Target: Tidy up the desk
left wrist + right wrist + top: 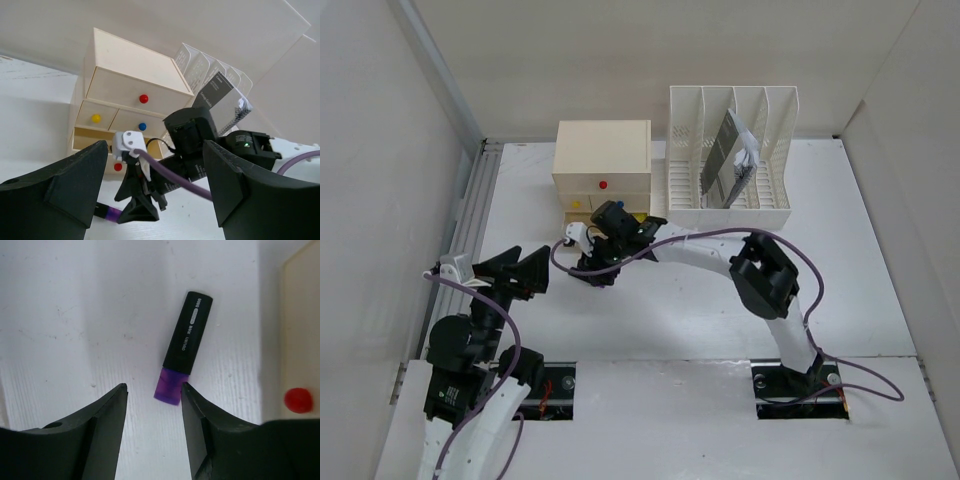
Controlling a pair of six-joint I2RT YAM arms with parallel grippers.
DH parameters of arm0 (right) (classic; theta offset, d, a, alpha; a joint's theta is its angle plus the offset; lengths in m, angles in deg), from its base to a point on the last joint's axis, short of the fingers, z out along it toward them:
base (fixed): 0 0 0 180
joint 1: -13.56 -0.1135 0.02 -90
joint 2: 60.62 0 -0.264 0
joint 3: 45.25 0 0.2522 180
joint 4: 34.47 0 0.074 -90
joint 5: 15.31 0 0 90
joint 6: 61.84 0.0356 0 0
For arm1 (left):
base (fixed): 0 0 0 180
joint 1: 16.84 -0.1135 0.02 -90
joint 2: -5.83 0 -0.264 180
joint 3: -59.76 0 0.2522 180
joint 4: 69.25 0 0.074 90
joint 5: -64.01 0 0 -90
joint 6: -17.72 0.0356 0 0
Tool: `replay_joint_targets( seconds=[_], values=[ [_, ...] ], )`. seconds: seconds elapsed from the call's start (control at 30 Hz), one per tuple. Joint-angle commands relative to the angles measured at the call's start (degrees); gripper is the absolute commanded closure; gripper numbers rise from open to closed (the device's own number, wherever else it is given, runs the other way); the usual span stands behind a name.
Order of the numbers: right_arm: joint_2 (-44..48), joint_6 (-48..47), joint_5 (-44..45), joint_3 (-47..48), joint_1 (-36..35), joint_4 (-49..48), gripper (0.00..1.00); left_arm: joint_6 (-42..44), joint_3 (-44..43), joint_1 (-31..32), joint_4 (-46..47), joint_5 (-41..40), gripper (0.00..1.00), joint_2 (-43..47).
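The desk (670, 320) is a wide white tabletop. A highlighter (183, 345) with a black barrel and a purple cap lies flat on it, in front of the cream drawer box (602, 160). My right gripper (154, 388) hangs open just over it, and the purple cap sits at the tip of its right finger (195, 410), not clamped. The highlighter's purple end (107, 214) shows beside the right gripper (135, 212) in the left wrist view. My left gripper (538, 272) stands open and holds nothing, a short way left of the right gripper (592, 272).
The drawer box (135, 85) has red, yellow and blue knobs, and its lowest drawer (92, 140) is pulled out a little. A white slotted file rack (732, 150) at the back right holds a spiral notebook (728, 160). Pale walls enclose the desk.
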Motion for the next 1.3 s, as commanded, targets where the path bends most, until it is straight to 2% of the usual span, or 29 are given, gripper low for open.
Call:
replay_joint_targets(
  seconds=[0.0, 0.53, 0.83, 0.9, 0.97, 1.0, 1.03, 1.07, 1.1, 1.27],
  values=[
    [-1.74, 3.99, -1.00, -0.29, -1.30, -3.88, 0.47, 0.47, 0.17, 0.20, 2.04, -0.06, 0.26, 1.23],
    [-5.96, 6.46, 12.53, -0.29, -2.35, -7.49, 0.44, 0.47, 0.17, 0.20, 2.04, -0.06, 0.26, 1.77],
    [-7.90, 6.46, 13.07, 0.23, -2.35, -6.34, 0.44, 0.47, 0.17, 0.20, 2.04, -0.06, 0.26, 1.77],
    [-7.90, 6.46, 13.07, 0.23, -2.35, -6.34, 0.56, 0.47, 0.17, 0.20, 2.04, -0.06, 0.26, 1.77],
    [-8.52, 6.46, 13.07, 0.23, -2.35, -5.73, 0.73, 0.47, 0.17, 0.20, 2.04, -0.06, 0.26, 1.77],
    [-8.52, 6.46, 13.07, 0.23, -2.35, -5.73, 0.87, 0.47, 0.17, 0.20, 2.04, -0.06, 0.26, 1.77],
    [-8.52, 5.93, 13.07, 0.84, -2.35, -5.03, 0.96, 0.47, 0.17, 0.20, 2.04, -0.06, 0.26, 1.77],
    [-8.52, 5.93, 13.07, 0.85, -2.35, -5.03, 0.96, 0.47, 0.17, 0.20, 2.04, -0.06, 0.26, 1.77],
    [-8.00, 5.41, 12.55, 1.55, -2.35, -4.33, 1.00, 0.47, 0.17, 0.20, 2.04, -0.06, 0.26, 1.77],
    [-2.64, 2.68, 13.41, 2.87, -2.35, -3.19, 1.00, 0.47, 0.17, 0.20, 2.04, -0.06, 0.26, 1.77]
  ],
)
